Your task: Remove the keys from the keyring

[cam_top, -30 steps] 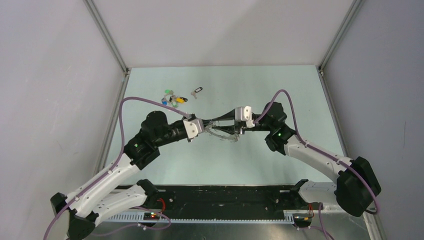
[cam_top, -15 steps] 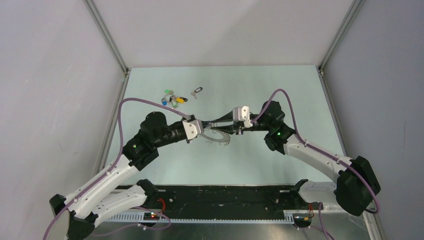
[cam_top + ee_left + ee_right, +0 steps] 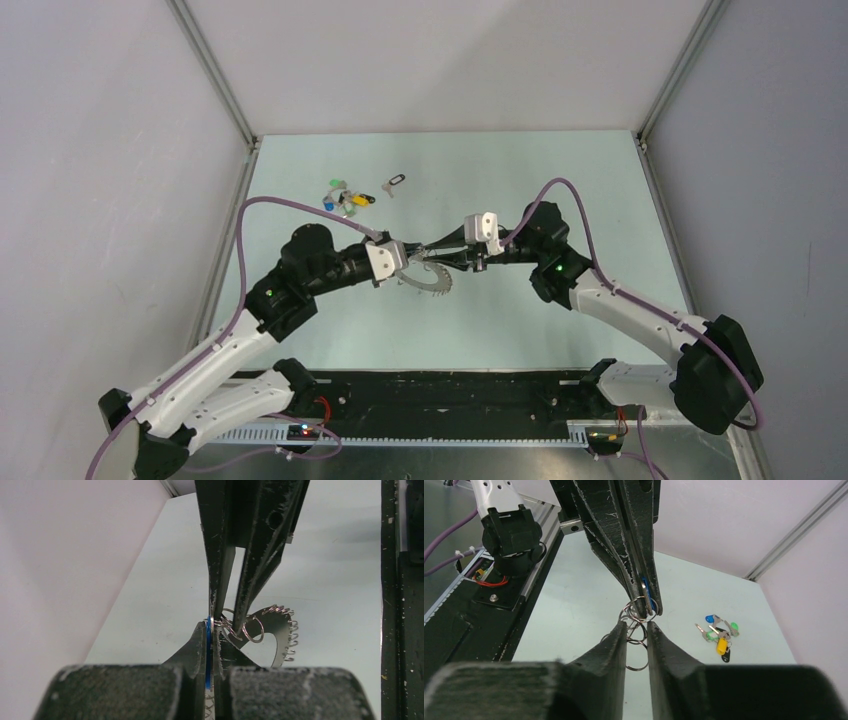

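Note:
The keyring (image 3: 437,284) is a flat grey metal crescent fringed with small wire rings, hanging between the two grippers above the table's middle; it also shows in the left wrist view (image 3: 281,630). My left gripper (image 3: 420,260) is shut on a thin blue-headed key (image 3: 207,639), which also shows in the right wrist view (image 3: 647,593). My right gripper (image 3: 441,262) faces it tip to tip. Its jaws are closed narrowly around a chain of the keyring's small rings (image 3: 638,647). No other keys show on the hoop.
A cluster of coloured-capped keys (image 3: 345,198) lies at the back left, also in the right wrist view (image 3: 719,636). A single black-looped key (image 3: 394,183) lies beside it. Grey walls and metal corner posts (image 3: 215,70) enclose the table. A black strip (image 3: 450,395) runs along the near edge.
The keyring has swung from stretched out sideways to hanging open under the grippers. My right gripper has moved a little left, toward the left gripper.

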Controlling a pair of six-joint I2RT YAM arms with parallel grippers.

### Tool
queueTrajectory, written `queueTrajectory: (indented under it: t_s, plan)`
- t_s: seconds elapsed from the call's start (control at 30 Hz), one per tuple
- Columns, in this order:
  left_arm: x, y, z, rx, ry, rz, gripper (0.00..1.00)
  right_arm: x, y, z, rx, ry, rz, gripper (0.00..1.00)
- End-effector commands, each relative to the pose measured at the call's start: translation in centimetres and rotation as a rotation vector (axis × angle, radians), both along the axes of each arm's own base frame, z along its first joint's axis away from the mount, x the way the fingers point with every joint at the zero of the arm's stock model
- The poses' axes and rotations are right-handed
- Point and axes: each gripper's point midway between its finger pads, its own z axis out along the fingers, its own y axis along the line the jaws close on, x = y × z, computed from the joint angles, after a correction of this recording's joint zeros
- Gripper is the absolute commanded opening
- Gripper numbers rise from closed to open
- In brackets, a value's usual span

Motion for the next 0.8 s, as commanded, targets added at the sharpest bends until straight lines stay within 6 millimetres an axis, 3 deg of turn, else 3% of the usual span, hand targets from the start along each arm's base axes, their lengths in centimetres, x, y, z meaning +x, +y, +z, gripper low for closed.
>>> queueTrajectory:
  t_s: [0.0, 0.3, 0.47, 0.73, 0.77]
  plan:
    - [-0.6, 0.2, 6.1, -0.118, -0.15, -0.015, 0.0, -0.7, 0.0, 1.3, 0.011, -0.01, 0.027, 0.18]
    - [-0.6, 0.3, 6.2, -0.122, -0.148, -0.009, 0.0, -1.2, 0.9, 1.1, 0.018, 0.041, 0.045, 0.01]
    - [-0.2, 0.7, 6.1, -0.121, -0.152, 0.023, 0.0, -0.4, 0.7, 1.2, 0.02, 0.107, -0.018, 0.0]
    - [0.5, 1.3, 4.9, -0.103, -0.139, 0.078, 0.0, 1.4, -2.5, 5.0, 0.162, 0.256, -0.102, 0.0]
    - [0.6, 1.4, 4.6, -0.098, -0.136, 0.087, 0.0, 1.1, -2.9, 6.3, 0.215, 0.273, -0.084, 0.0]
